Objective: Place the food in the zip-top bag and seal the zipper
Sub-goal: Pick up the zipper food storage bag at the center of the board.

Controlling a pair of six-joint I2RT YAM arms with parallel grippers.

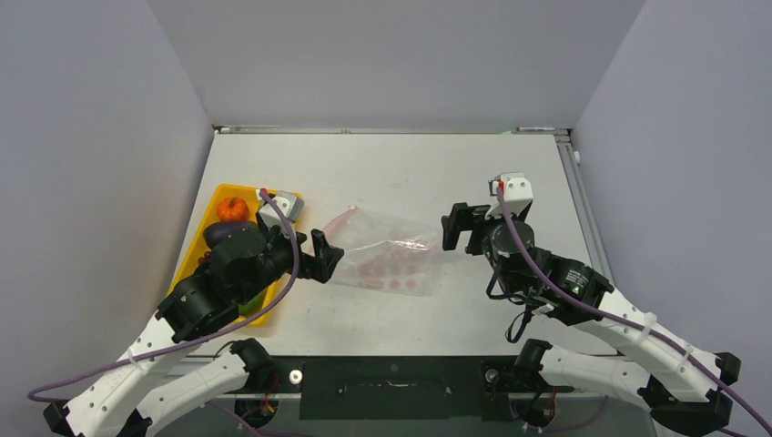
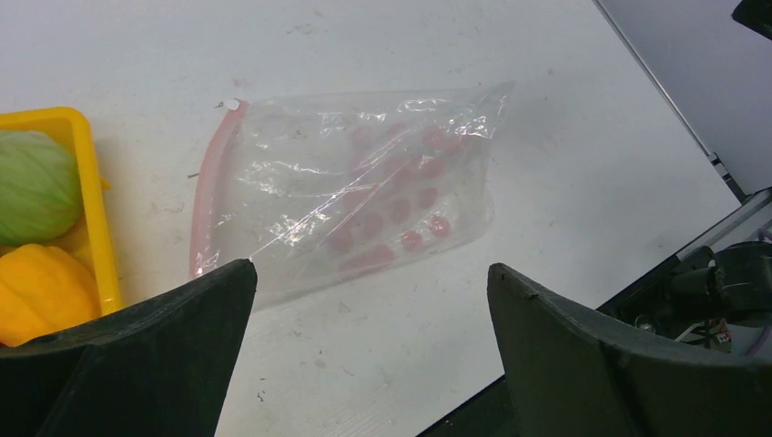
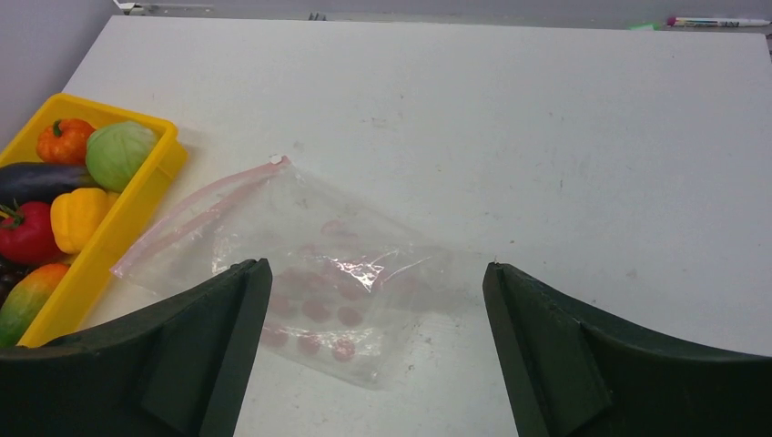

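The food sits furthest left, behind and to the outer side of the left gripper (image 1: 328, 258), all of it in one yellow tray (image 3: 137, 214). Six pieces show clearly from the right wrist:
- an orange pumpkin (image 3: 64, 141)
- a green cabbage (image 3: 121, 155)
- a dark purple eggplant (image 3: 36, 180)
- a yellow pepper (image 3: 77, 218)
- a red tomato (image 3: 25, 232)
- a green-and-orange piece (image 3: 27, 300)

A dark bit at the frame's edge is too cut off to name.

The left gripper's fingers (image 2: 164, 346) are spread wide with nothing between them. They hang over the table at the mouth end of the bag. They do not touch the plastic.

The one zip-top bag (image 1: 387, 255) lies flat on the table (image 1: 391, 164) between the two grippers, ahead of each. It is clear, wrinkled and glossy, with a cluster of pinkish-red dots printed across its middle. Nothing is inside it.

The zipper (image 2: 208, 205) is a thin pink strip along the edge nearest the left gripper and the tray. From the right wrist the strip (image 3: 196, 214) looks like two lines slightly parted, so the mouth seems unsealed.

The right gripper (image 1: 460, 228) hangs at the bag's closed end. Its jaws are also wide apart and hold nothing, and its fingers (image 3: 182, 355) frame the bag from above.
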